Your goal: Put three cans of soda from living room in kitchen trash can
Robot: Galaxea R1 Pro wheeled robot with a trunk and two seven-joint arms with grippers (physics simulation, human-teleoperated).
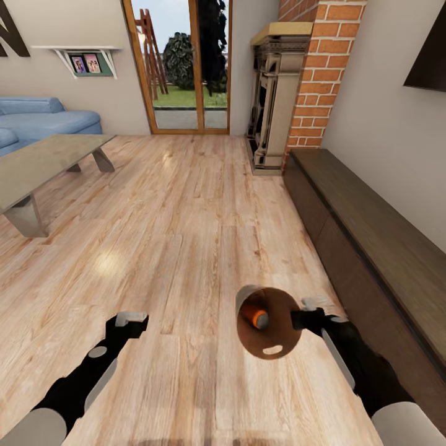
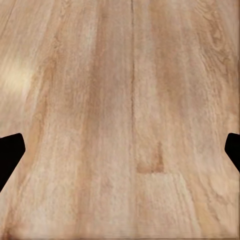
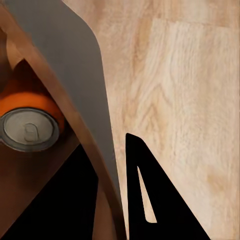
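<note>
Near right: right gripper (image 1: 305, 313) clamped on the rim of the trash can (image 1: 282, 331), one finger (image 3: 150, 200) outside the wall, the other inside. Bin is held off the wood floor (image 1: 186, 217), mouth tilted up toward the robot. One orange soda can (image 1: 254, 316) lies inside, silver top showing.

Near left: left gripper (image 1: 131, 319) hangs over bare floor, jaws spread, nothing between them.

Right side: long dark cabinet (image 1: 371, 235) along the wall.

Far left: grey-topped low table (image 1: 43, 164), blue sofa (image 1: 43, 121) behind it. Far right: brick fireplace (image 1: 279, 99) beside the glass door (image 1: 179, 62).
</note>
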